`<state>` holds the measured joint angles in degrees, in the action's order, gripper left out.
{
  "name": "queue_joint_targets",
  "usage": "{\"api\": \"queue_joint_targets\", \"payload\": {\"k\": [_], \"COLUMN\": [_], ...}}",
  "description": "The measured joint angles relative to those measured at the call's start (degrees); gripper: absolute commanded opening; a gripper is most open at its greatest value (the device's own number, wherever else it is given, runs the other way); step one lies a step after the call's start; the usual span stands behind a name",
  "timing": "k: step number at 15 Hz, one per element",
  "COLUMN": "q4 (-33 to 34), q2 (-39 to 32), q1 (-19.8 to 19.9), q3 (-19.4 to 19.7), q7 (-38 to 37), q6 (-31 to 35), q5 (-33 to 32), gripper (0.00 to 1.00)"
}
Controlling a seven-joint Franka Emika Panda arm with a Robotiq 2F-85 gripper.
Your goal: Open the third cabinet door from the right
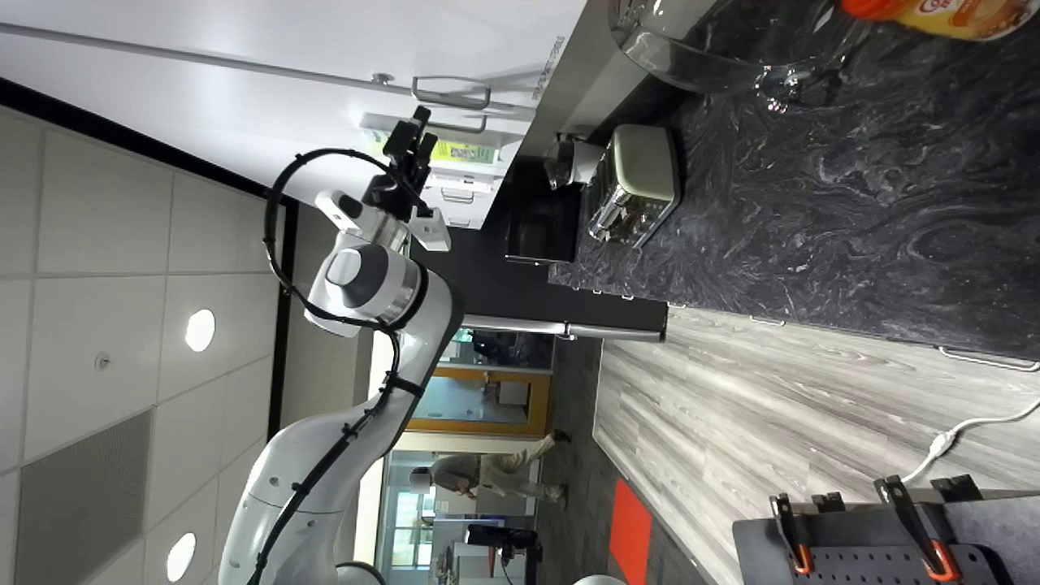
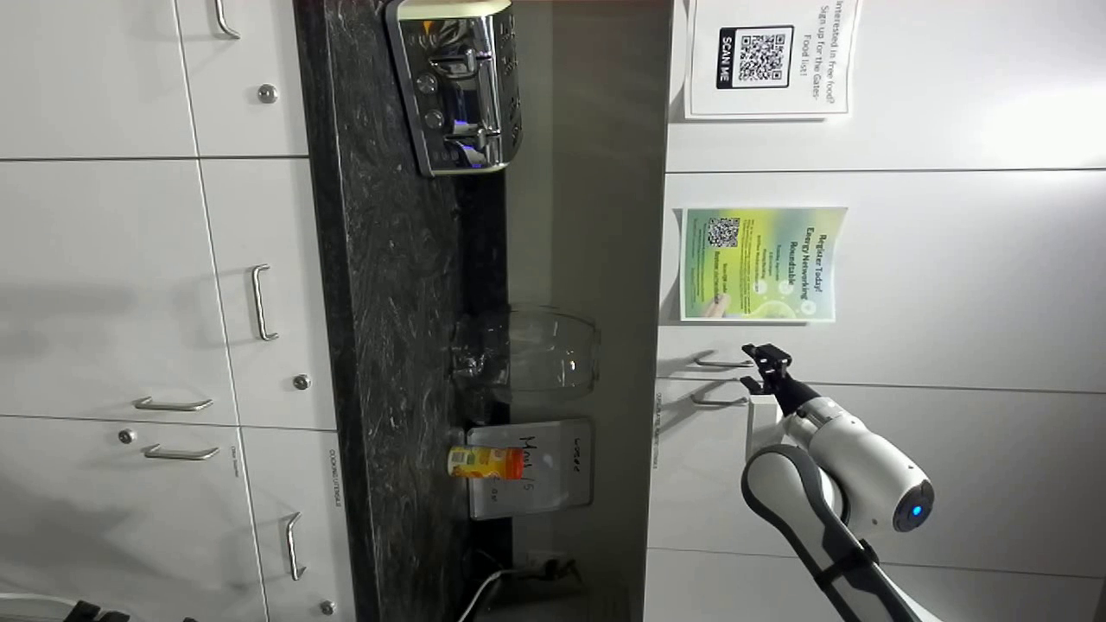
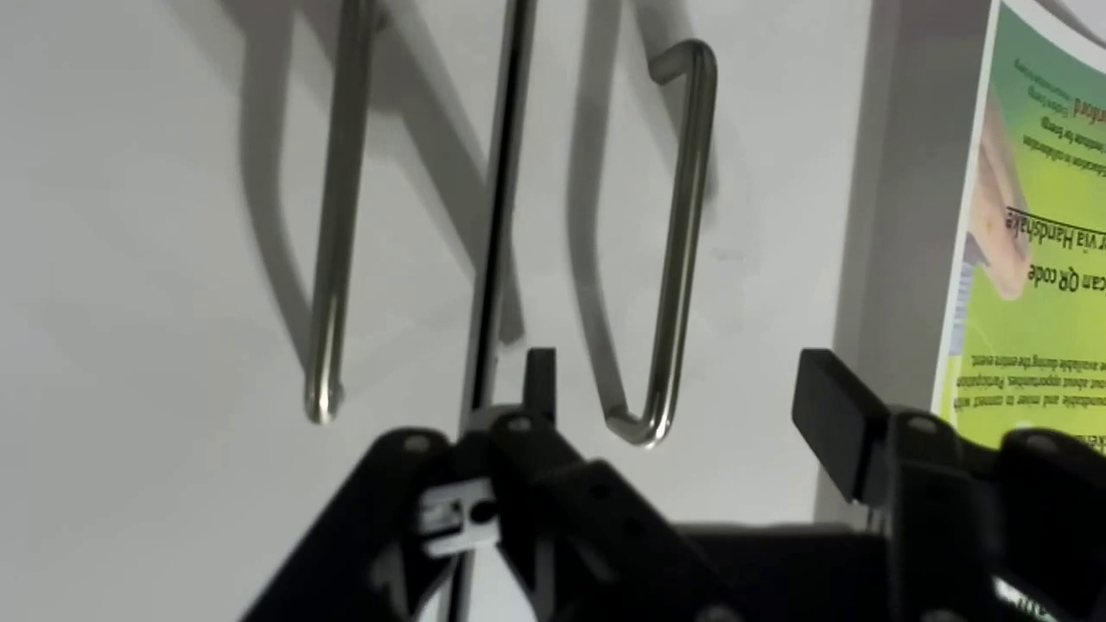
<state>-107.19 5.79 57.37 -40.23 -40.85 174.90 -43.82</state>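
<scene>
Two metal handles show in the wrist view, and we see just one of them whole: the neighbouring handle [image 3: 339,216] is cut off by the top edge, while the nearer handle [image 3: 684,229] appears complete. That nearer handle belongs to the white door [image 2: 950,285] we take as third from the right (both exterior views lie on their side and the row runs out of frame, so our count covers only the doors in sight). The white door sits flush with the adjoining panel [image 2: 1011,458], and its upper end is cropped in an exterior view. The claw [image 3: 678,384] is spread wide before the nearer handle; whether metal and finger touch, we cannot tell, depth being hard to judge. One finger [image 3: 540,384] stands close to the dark seam [image 3: 497,216], between the two handles, and the opposite finger covers a corner of the door's green-and-yellow flyer [image 3: 1037,320], itself cropped and upside down. In an exterior view the claw partly hides that flyer too, with a black cable [image 1: 272,236] looping beside the claw. Lower down, on the dark marbled table [image 2: 389,259], we find a toaster [image 2: 458,95] cut by the frame, a clear glass vessel [image 2: 553,350], faint against the wall [image 2: 605,259], and an orange-capped bottle [image 2: 484,462] standing before a pale panel [image 2: 557,492] whose handwriting we read only in part. Far back, a person [image 1: 496,475] shows, face blurred.
</scene>
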Motion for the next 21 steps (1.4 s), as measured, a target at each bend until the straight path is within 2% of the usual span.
{"api": "queue_joint_targets", "payload": {"k": [4,6,13,21], "q4": [1.5,2.0,1.3,-7.8], "q2": [-1.7,-2.1,-0.2,13.4], "q1": [0.5,0.7,0.7,-1.2], "q3": [-1.1,-1.2,-1.3,-1.5], "q7": [-4.3,-6.0,-15.5,-24.1], "q6": [-0.2,-0.9,-3.6,-7.7], "q5": [-5.3,-7.3,-8.9,-8.4], "gripper": [0.12,0.01,0.03,0.03]}}
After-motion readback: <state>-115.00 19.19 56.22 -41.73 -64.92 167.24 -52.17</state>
